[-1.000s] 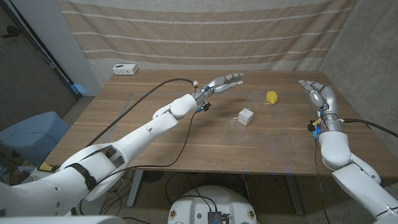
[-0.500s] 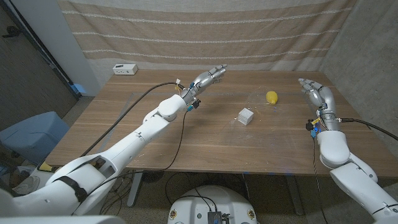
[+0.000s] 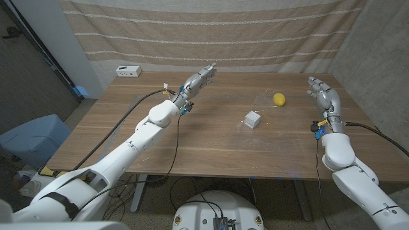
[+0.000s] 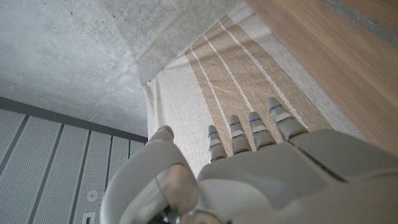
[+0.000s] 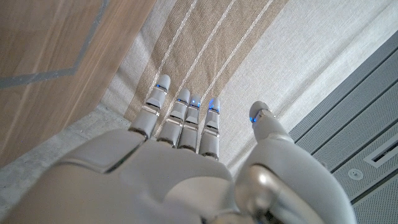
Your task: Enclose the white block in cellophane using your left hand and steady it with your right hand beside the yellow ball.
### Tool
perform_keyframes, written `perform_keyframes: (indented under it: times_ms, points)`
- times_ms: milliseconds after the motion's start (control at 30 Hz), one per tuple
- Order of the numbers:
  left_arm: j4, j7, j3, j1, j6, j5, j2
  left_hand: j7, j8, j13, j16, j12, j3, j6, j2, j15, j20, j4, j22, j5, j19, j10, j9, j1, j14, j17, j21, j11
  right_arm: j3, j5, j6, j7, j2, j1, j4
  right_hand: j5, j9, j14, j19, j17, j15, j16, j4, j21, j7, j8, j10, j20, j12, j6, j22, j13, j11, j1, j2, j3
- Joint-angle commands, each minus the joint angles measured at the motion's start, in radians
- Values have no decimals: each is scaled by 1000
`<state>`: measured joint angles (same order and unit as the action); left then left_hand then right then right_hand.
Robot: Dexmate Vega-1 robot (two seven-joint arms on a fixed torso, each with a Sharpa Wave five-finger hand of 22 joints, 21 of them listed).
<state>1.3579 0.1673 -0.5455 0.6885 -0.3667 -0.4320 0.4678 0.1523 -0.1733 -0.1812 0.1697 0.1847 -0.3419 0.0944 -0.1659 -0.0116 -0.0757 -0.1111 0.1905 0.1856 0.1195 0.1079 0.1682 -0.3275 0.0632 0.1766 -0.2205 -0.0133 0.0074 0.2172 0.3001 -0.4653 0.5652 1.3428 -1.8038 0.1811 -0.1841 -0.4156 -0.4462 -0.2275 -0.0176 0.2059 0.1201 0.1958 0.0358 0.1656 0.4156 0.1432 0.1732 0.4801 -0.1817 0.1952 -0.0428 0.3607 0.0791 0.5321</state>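
1. White block (image 3: 253, 119) resting on the wooden table (image 3: 128, 137), about in the middle of its width, untouched by either hand.
2. Taken as landmark: the white block. Yellow ball (image 3: 279, 99) lying on the table behind the block and to its right, near but apart from it.
3. A faint glossy patch on the wood around the block and toward the ball, perhaps a cellophane sheet; too faint to tell with certainty.
4. Left hand (image 3: 199, 79) raised above the table, well behind the block and to its left, close to the far edge. Fingers (image 4: 239, 134) stretched out straight and slightly apart, nothing between them, thumb set off to the side.
5. Right hand (image 3: 322, 96) held up well to the right of the block, to the right of the ball too, near the right edge of the table. Fingers (image 5: 185, 115) extended, side by side with small gaps, thumb apart, holding nothing.
6. Small white box (image 3: 128, 71) at the far left corner of the table, far from the block.
7. Striped beige curtain (image 3: 211, 32) hanging behind the table, past the block; seen also beyond the fingertips in both wrist views.
8. Black cable (image 3: 137, 108) running along the left arm, above the table to the left of the block.
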Motion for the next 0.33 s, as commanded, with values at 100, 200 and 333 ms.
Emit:
perform_keyframes:
  times_ms: [100,200,333]
  points:
    - [101,-90,109,137,37,-105,76,-59,1,2,6,4,-70,-24,-44,26,38,-14,3,12,3,-12,3,-15,-17,-3,3,0,-12,86,135,-1,-71,-56,86,2,-2,9,6,-2,-3,-2,-5,0,-10,13,10,-1,11,0,1,2,-11,-22,-3,-9]
    - [120,-164,136,168,59,-110,75,-61,1,3,5,3,-79,-27,-42,33,45,-16,3,12,4,-16,2,-17,-23,-3,2,-4,-30,80,129,-2,-73,-71,89,3,-2,10,9,-2,-5,-2,-6,-1,-11,14,9,-7,11,0,1,2,-13,-26,-4,-10]
    - [141,-263,162,198,93,-99,74,-51,1,3,3,2,-90,-33,-31,32,42,-19,2,10,-9,-24,2,-15,-32,-4,7,-3,-54,87,165,24,-77,-94,114,4,-2,12,10,-1,-7,-3,-6,0,-11,13,5,-13,11,-7,1,2,-10,-28,-4,-10]
